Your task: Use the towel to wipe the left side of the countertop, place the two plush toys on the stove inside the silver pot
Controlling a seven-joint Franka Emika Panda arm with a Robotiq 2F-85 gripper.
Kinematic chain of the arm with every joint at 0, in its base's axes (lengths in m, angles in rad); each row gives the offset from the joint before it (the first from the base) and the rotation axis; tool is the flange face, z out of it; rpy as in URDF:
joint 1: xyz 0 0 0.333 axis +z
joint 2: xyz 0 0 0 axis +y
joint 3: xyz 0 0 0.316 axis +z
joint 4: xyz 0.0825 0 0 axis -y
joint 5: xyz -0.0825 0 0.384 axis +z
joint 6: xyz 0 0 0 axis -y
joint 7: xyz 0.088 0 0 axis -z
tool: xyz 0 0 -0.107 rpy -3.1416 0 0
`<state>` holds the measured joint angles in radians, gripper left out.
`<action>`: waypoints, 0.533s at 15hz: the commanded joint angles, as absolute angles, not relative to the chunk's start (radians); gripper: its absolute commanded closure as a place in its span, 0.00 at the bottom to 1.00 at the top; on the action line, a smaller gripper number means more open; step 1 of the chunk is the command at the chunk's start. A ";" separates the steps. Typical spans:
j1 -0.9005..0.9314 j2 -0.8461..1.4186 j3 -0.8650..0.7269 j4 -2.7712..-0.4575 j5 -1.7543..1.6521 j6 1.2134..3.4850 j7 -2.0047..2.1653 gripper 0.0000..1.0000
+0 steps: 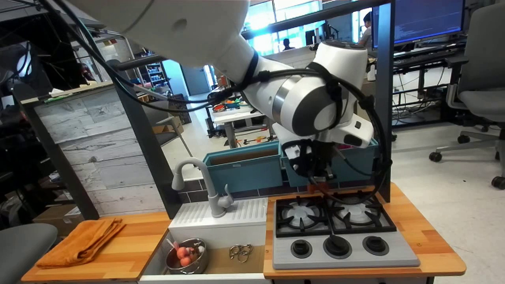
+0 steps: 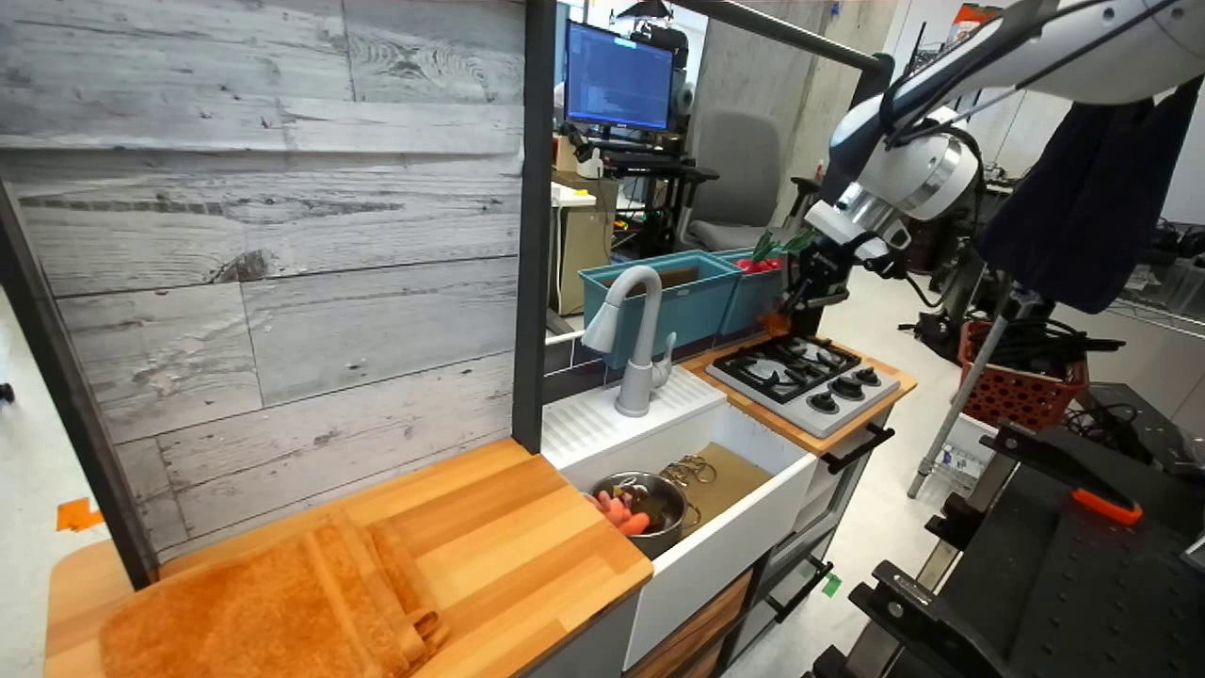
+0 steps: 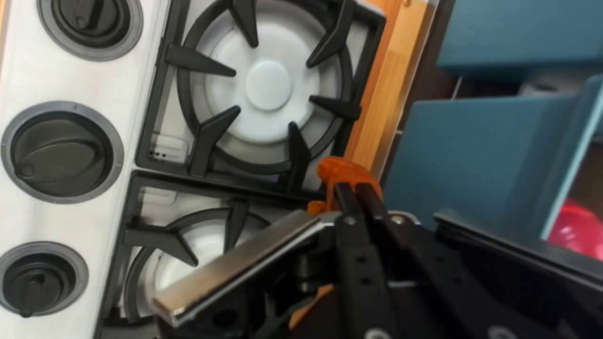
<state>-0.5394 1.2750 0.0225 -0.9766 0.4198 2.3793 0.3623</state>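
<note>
The tool (image 3: 355,187) is found at the far edge of the stove (image 1: 357,238), pressed almost together, with an orange toy (image 3: 346,170) judged to be pinched at its tips. Whether that toy is clear of the stove or touching it cannot be determined.

In both exterior views, a red toy (image 1: 182,252) is noted inside the pot (image 2: 666,539), which is stood in the left part of the sink (image 2: 715,560). The towel (image 1: 81,244) is laid on the left part of the desk (image 1: 138,244); from this alone, completion of the wiping cannot be confirmed.

Step in hand: the transfer of the second toy is judged to be at its pick-up stage. The first toy is assessed as delivered.

Next move: a lift is called for, by which the grates (image 3: 209,132) and the blue bin (image 3: 461,146) should be cleared. The orange toy should then be carried left and nearer, with room given to the tap (image 1: 216,204) at the far side of the sink, until it is centred above the pot. There it should be lowered beside the red toy and only then released.
</note>
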 commanded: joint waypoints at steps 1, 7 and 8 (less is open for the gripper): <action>-0.558 1.064 0.067 -1.218 0.419 2.281 0.210 0.99; -0.529 0.804 0.081 -1.491 0.397 2.050 0.085 0.99; -0.521 0.763 0.088 -1.539 0.396 2.021 0.064 0.99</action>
